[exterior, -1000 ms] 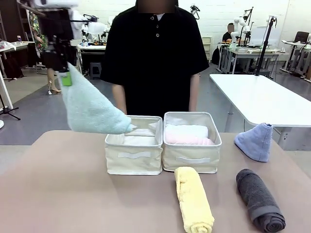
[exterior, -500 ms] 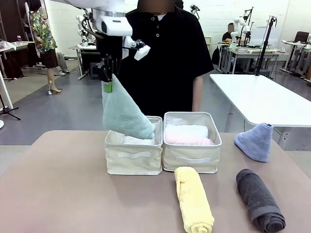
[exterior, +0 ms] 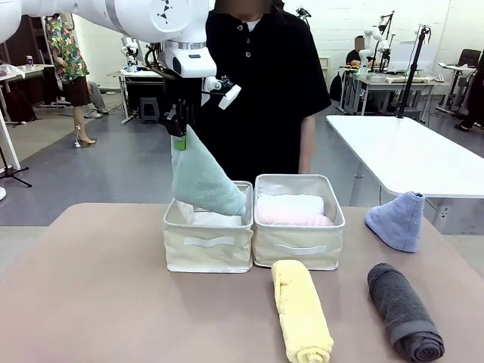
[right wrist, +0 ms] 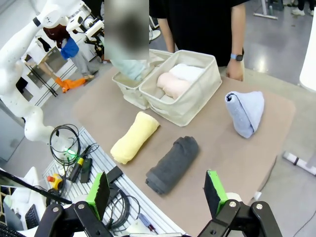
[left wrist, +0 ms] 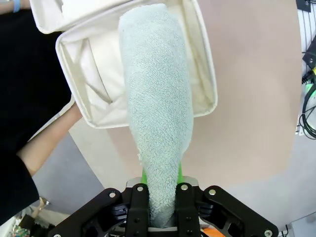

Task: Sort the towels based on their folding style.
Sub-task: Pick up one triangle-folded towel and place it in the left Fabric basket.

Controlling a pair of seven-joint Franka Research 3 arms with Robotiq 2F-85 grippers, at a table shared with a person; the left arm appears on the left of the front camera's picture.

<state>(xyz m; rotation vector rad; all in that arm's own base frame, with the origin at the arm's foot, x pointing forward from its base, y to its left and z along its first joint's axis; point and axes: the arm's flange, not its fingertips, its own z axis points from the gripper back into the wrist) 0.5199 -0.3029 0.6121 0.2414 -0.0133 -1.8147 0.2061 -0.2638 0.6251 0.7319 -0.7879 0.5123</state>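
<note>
The pale teal towel, folded into a cone, is pinched at its narrow tip between the pads of the left gripper. It is held above the left basket. The cone hangs slanted, with its wide end lowered into the basket's mouth toward the right wall. Whether it already rests on anything inside cannot be told.

Several things could go wrong from here. If the tip is let go while the cone is this tilted, the wide end may catch on the rim beside the right basket. The towel could then topple over the rim or lean into the wrong basket. Because only the tip is gripped, the fold may be loosened and the cone shape lost. Terry loops may also cling to the pads, so the light fabric basket could be tugged when the gripper is raised. In the left wrist view a person's forearm is seen just beside the basket's far wall, and it could be brushed.

Around the teal towel, only pale lining is seen in the left basket. In the right basket a white towel lies at the far side and a pink towel at the near side, both rolled and touching.

On the bench a yellow towel lies just near of the right basket. A dark grey towel lies to its right, and a light blue towel, a cone, stands at the far right. The right gripper is spread wide and empty.
</note>
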